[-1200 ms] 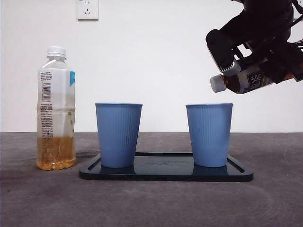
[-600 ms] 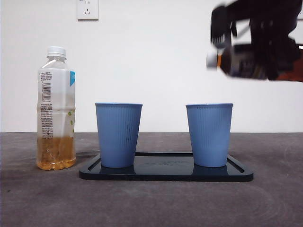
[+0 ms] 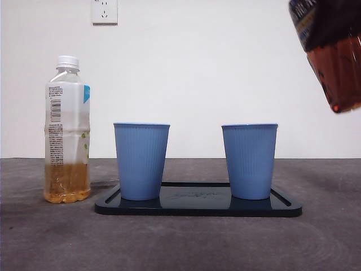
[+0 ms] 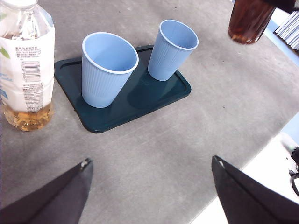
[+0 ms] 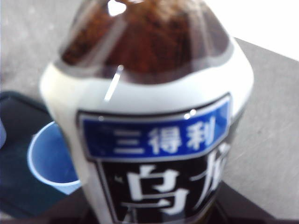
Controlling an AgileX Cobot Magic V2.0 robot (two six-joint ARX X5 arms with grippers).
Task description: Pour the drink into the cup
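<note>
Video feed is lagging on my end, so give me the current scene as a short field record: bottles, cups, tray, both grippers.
dark tea bottle: held aloft by the right gripper, right of and above the cups, base down
right gripper: jaws hidden behind the bottle
left gripper: open, holding nothing, back from the tray
cups: left cup and right cup, blue, upright on the tray
tray: dark, flat on the table
pale tea bottle: capped, upright, left of tray

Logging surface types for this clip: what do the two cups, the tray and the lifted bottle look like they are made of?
Both blue cups: probably thin matte plastic or coated paper; fine vertical ribs, rolled rims.
Tray: likely hard glossy plastic; dark surface mirrors the cups.
Brown tea bottle, raised at the right in the right claw: clear plastic with a printed label; the liquid shows through.
</note>
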